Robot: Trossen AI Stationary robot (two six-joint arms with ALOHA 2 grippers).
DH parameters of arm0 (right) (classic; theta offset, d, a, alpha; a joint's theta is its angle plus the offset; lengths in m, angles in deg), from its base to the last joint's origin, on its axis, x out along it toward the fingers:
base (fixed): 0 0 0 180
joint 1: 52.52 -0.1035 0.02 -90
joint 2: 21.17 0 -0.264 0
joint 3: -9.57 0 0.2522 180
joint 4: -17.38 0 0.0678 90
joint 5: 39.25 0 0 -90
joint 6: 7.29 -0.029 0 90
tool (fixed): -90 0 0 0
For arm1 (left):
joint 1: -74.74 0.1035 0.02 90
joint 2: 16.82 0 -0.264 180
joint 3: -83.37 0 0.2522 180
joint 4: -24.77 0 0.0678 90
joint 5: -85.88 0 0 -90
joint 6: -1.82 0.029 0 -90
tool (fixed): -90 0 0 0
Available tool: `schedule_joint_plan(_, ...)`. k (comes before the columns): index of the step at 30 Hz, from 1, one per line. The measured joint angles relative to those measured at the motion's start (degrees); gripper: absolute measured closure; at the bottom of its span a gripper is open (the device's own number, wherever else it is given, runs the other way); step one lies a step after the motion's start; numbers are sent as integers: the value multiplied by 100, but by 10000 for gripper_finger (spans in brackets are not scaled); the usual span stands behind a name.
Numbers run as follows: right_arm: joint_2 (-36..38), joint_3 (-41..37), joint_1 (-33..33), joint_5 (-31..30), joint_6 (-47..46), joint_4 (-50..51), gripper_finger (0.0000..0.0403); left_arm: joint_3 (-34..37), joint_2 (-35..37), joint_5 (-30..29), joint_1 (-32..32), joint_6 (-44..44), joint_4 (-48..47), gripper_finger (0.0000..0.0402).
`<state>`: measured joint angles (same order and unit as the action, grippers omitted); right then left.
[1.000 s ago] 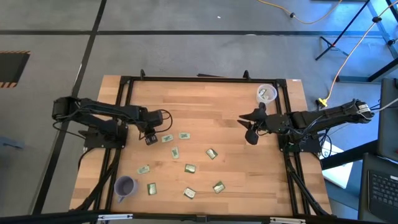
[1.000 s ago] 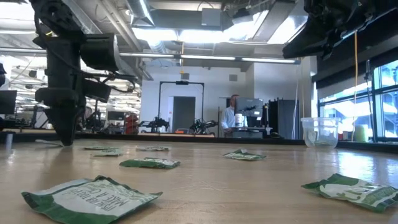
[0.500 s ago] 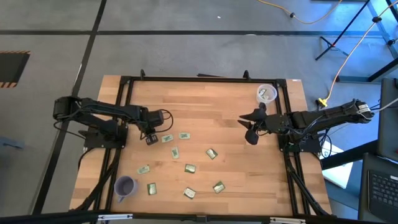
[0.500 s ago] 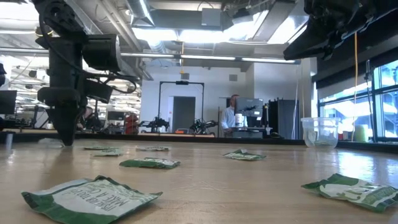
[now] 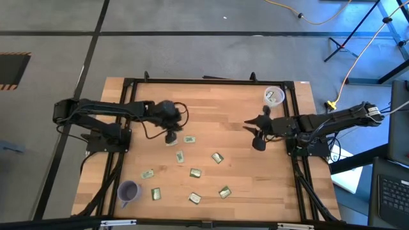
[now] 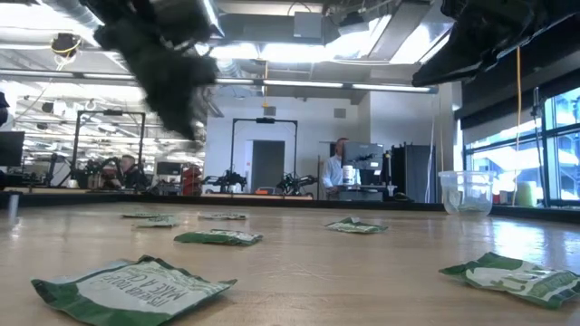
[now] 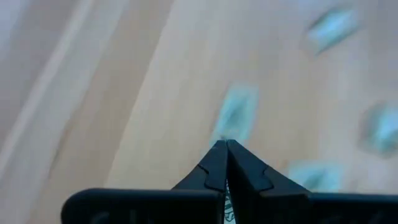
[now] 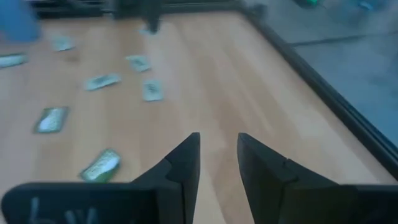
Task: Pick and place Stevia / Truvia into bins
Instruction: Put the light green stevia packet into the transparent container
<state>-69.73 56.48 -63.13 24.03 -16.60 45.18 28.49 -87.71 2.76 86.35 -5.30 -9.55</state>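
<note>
Several pale green and white sachets lie flat on the wooden table, among them one (image 5: 189, 138) and another (image 5: 179, 156) near the middle. My left gripper (image 5: 171, 136) hangs above the table just left of them, slanting down, shut (image 7: 226, 144) on a sachet. My right gripper (image 5: 255, 133) hovers open (image 8: 217, 155) at the right with nothing between its fingers. The translucent white cup (image 5: 273, 96) stands at the far right with a sachet inside. The purple cup (image 5: 128, 190) stands at the near left. My left gripper pinches a sachet between its two shut fingers. Only a pale sliver (image 7: 227, 208) shows in the seam between them, and the fingers hide which part they have. The fingers slant down toward the table's right, raised off the wood (image 6: 193, 134).
More sachets lie toward the near edge (image 5: 195, 199) (image 5: 224, 191) (image 5: 155, 193) and close to the low camera (image 6: 136, 288) (image 6: 512, 276). Black frame rails (image 5: 211, 82) run along the table's far edge and sides. A person stands in the room beyond (image 6: 340, 167).
My left gripper has come up off the table, where it stood pointing straight down, and has swung toward the table's right, tipping to a slant. The loose sachets have stayed where they were.
</note>
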Motion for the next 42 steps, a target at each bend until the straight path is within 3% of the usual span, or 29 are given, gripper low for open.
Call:
schedule_joint_plan(7, -753, 2, -4, 1082, 1201, -1544, 292, -40, -70, 2373, 0, 1447, 3636, 399)
schedule_joint_plan(14, -1806, 2, 0, 1400, 1746, -3593, 292, -43, -461, 3013, -116, 1777, 5271, 399)
schedule_joint_plan(21, -2606, 2, 0, 1965, 2046, -5224, 292, -43, -1382, 3904, -324, 1547, 6972, 399)
schedule_joint_plan(27, -3105, 17, -3, 2667, 2035, -6227, 292, -263, -2107, 4074, -369, 1409, 7685, 398)
schedule_joint_plan(36, -3678, 401, 0, 2669, 2135, -6232, 292, -1177, -2800, 5146, -415, 884, 7698, 398)
schedule_joint_plan(42, -3684, 422, -7, 2734, 2090, -6229, 292, -1232, -2845, 5197, -401, 827, 7670, 398)
